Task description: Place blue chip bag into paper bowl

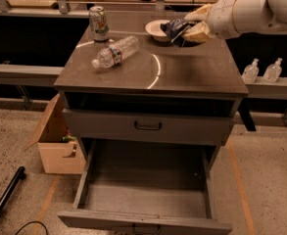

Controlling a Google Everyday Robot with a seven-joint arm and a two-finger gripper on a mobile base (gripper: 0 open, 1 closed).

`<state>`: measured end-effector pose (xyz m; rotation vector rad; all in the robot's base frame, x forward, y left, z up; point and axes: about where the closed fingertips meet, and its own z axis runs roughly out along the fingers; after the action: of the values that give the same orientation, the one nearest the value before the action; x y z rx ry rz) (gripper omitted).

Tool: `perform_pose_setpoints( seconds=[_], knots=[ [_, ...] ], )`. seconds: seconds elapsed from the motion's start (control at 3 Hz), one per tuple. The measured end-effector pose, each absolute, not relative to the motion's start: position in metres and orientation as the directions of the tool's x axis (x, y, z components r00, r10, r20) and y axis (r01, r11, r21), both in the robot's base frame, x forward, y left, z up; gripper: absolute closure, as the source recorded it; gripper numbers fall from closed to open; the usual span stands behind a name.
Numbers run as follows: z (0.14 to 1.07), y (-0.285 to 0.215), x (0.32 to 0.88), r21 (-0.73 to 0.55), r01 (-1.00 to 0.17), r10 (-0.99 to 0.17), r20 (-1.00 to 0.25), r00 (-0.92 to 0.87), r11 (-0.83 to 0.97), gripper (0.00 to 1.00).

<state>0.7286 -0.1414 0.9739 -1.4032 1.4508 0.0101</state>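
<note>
Navy-blue crinkled foil with a white label marks the blue chip bag [173, 28], which is gripped above the back of the dark grey cabinet top [192, 75]. The gripper [184, 30] is carried on a white arm [251, 11] that is reached in from the right edge, and its tan jaws are clenched on the bag's right end. The bag is held at the right side of the small, round, white paper bowl [152, 32], with its left end overlapping the bowl's rim in the view; whether bag and bowl touch cannot be told. A clear plastic bottle [114, 52] is laid on its side near the middle of the top, its base end close to the bowl. A soda can [99, 22] is stood upright at the far left corner. Below, the lowest grey metal drawer [145, 195] is pulled out. A brown cardboard box [59, 148] is set on the floor just left of the cabinet. Two small clear dispenser bottles [263, 70] are seen on a ledge at the right.
</note>
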Motion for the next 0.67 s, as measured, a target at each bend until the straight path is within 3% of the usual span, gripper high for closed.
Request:
perform_pose_setpoints(
  seconds=[0.67],
  knots=[
    [1.026, -0.137, 0.773, -0.705, -0.619, -0.718, -0.623, 0.309, 0.345, 1.00]
  ],
)
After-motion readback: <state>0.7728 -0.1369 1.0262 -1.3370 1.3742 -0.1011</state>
